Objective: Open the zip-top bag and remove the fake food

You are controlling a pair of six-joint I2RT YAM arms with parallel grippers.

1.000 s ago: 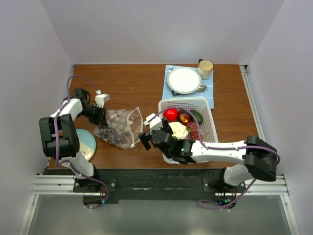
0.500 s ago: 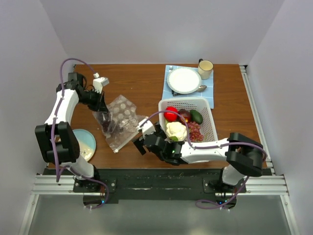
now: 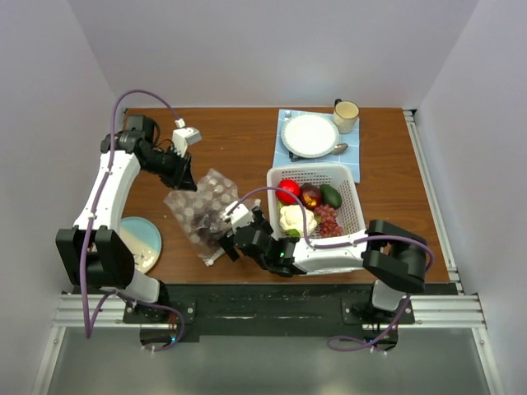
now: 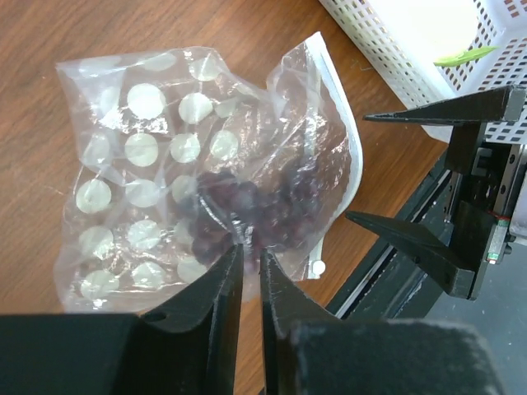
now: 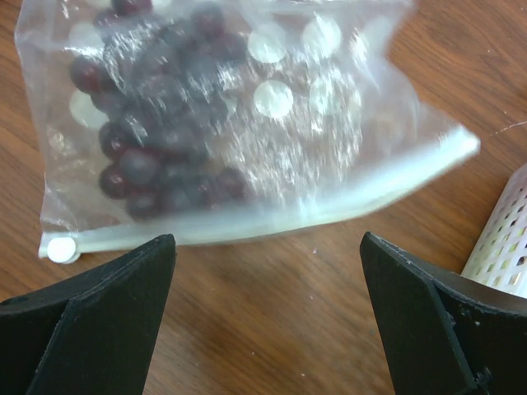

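The wooden table (image 3: pixel 247 140) carries the zip-top bag (image 3: pixel 202 216) toward its near left, beside the white basket (image 3: pixel 350 185); the bag lies on the wood, below the left gripper (image 3: pixel 183 183). That left gripper (image 4: pixel 247 251) has its fingers nearly closed above the bag, with no plastic between them. The right gripper (image 3: pixel 224 241) is the nearer one to the bag's mouth, with its fingers spread wide and nothing between them. From the right wrist, the bag (image 5: pixel 230 123) lies straight ahead of the right gripper (image 5: pixel 268 240); the zip strip (image 5: pixel 329 202) runs crosswise to the approach, roughly along the line between the two fingertips, so the gripper probably has to turn or shift to take one lip. The plastic is clear, crinkled and printed with pale dots. The fake food (image 5: pixel 152 140) inside is a dark purple beaded cluster near the strip's left end. A small white tab (image 5: pixel 58 249) sits at that corner; the views do not show whether the seal is parted.
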